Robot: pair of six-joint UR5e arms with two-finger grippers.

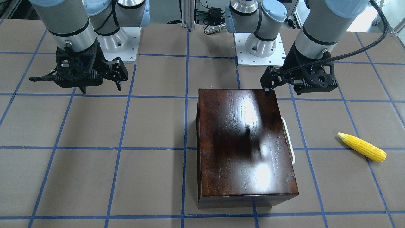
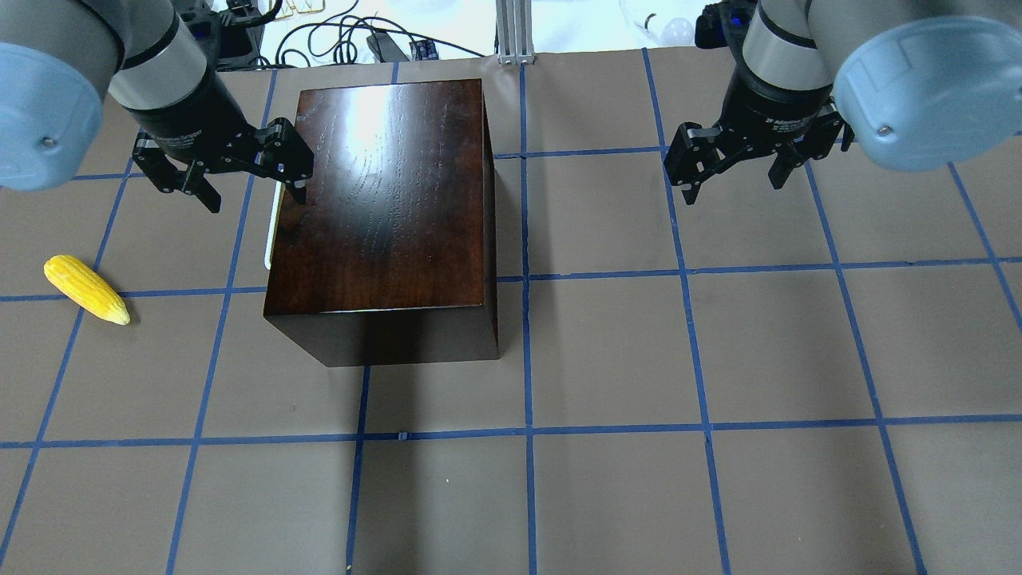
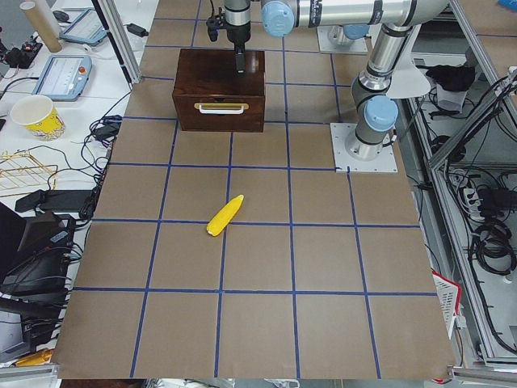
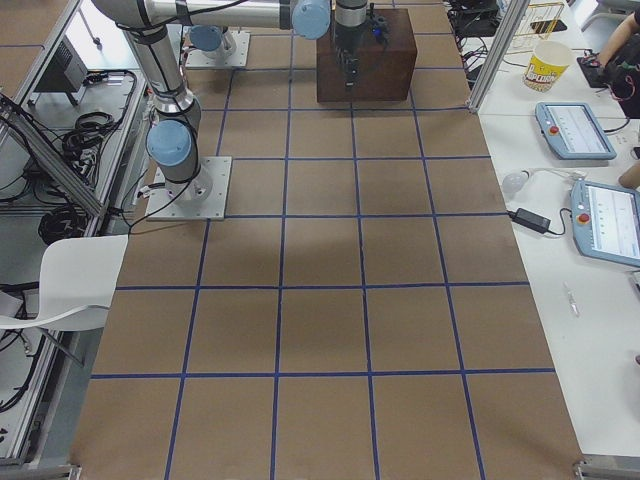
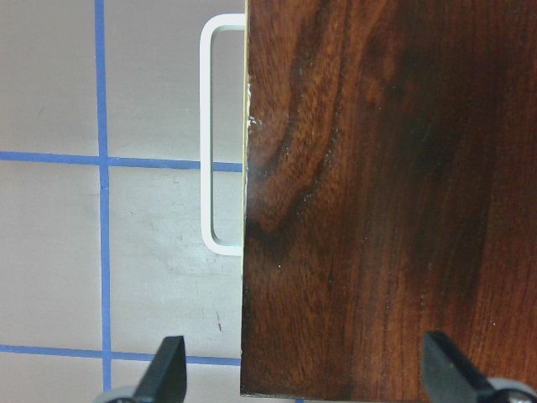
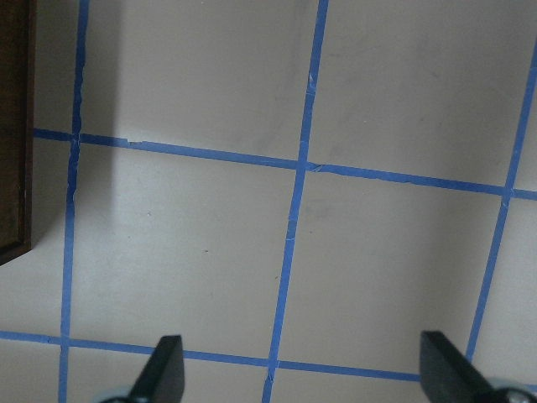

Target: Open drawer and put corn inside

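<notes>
- Drawer [image 3: 220, 109] shut in its box [image 2: 383, 192], white handle [image 5: 207, 134] facing robot's left. Corn [image 2: 86, 289] on table [image 2: 639, 359], well apart, on handle side.
- Left gripper [image 2: 254, 196] spread wide, empty, straddling box's top edge above handle. Right gripper [image 2: 734, 185] wide, empty, over bare table.
- Risk: a straight descent likely lands one finger on the box top.
- Risk: unbraced box may slide with the pull.

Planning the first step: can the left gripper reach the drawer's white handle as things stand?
Probably yes. The open left gripper hovers over the edge of the wooden box, by the white handle; nothing lies between them.
</notes>
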